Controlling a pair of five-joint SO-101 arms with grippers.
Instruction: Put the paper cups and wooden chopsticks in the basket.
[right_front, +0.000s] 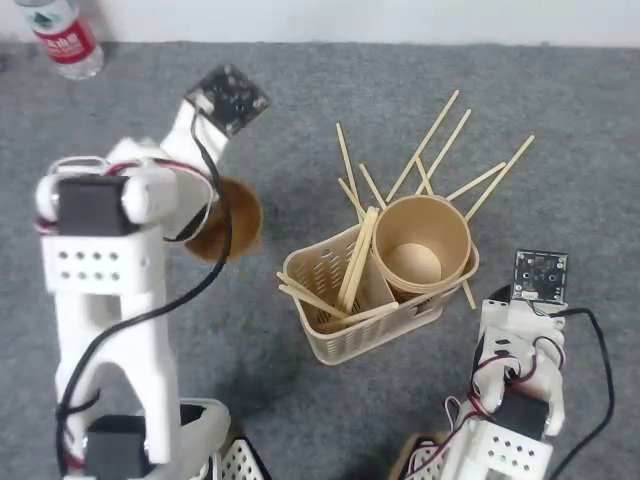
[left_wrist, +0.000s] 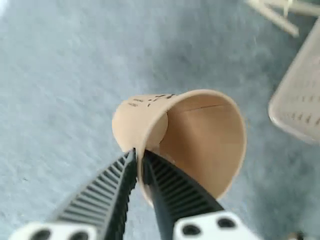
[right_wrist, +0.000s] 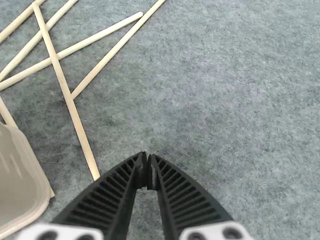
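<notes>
The left gripper (left_wrist: 140, 162) is clamped on the wall of a brown paper cup (left_wrist: 200, 135), one finger inside the rim and one outside. It holds the cup off the grey carpet (right_front: 300, 100), tipped over so its open mouth shows to the wrist camera.

Here's what matters: the basket (right_front: 340, 340) sits to the right of that held cup, near but with a strip of bare carpet between them. Any carry has to run rightward across that strip. The left arm is bent over, with its wrist on the far-left side of the basket.

A second cup (right_front: 425, 245) already stands upright in the right end of the basket. A bundle of chopsticks (right_front: 355, 260) lies in the left end, some poking out over the rim, so free room looks tight.

The loose chopsticks (right_front: 440, 140) fan out on the carpet beyond the basket, mostly running from near-left to far-right. The right arm is the closer one to those.

The right gripper (right_wrist: 148, 172) is pinched together on nothing, low over bare carpet just by the basket's near-right corner.
</notes>
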